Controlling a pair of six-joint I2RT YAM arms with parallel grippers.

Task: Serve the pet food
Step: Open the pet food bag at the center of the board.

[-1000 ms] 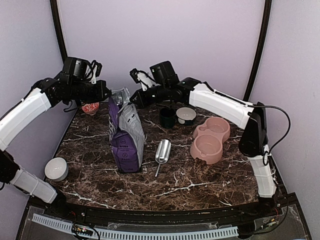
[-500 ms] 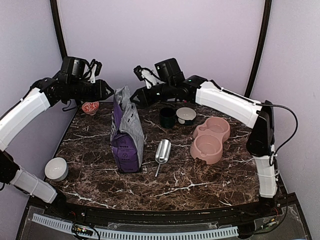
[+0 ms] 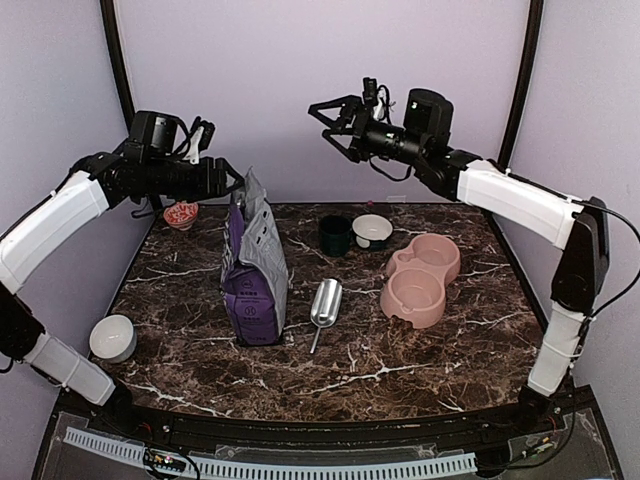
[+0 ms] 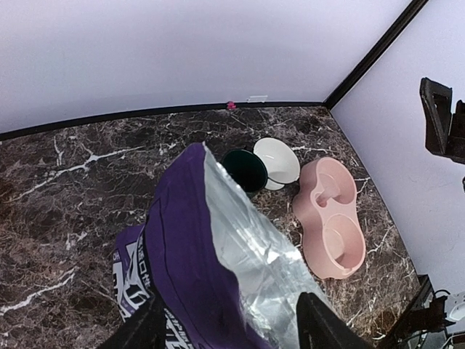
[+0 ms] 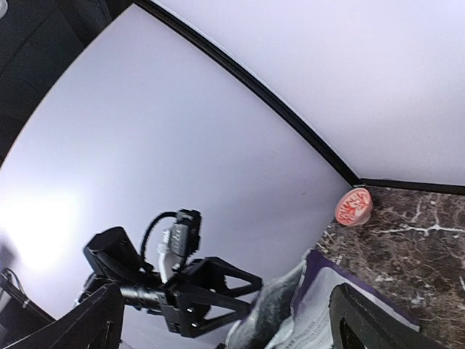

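Note:
The pet food is hidden; no kibble shows in any view. The purple-and-grey bag (image 3: 255,268) stands upright left of centre. My left gripper (image 3: 238,180) hovers just left of the bag's top, open. In the left wrist view the bag's top (image 4: 218,262) lies between its spread fingers (image 4: 320,329), apart from both. My right gripper (image 3: 323,122) is raised high above the back of the table, open and holding nothing. The right wrist view shows the bag (image 5: 305,305) and the left gripper (image 5: 240,287).
A metal scoop (image 3: 325,302) lies right of the bag. A pink double bowl (image 3: 424,279) sits at the right. A dark cup (image 3: 335,236) and white bowl (image 3: 373,230) stand at the back. A red-patterned bowl (image 3: 181,214) sits back left, a white bowl (image 3: 112,338) front left.
Both grippers have opened and let go of the bag's top. The right arm has lifted up and to the right, away from the bag. The left gripper stays beside the bag.

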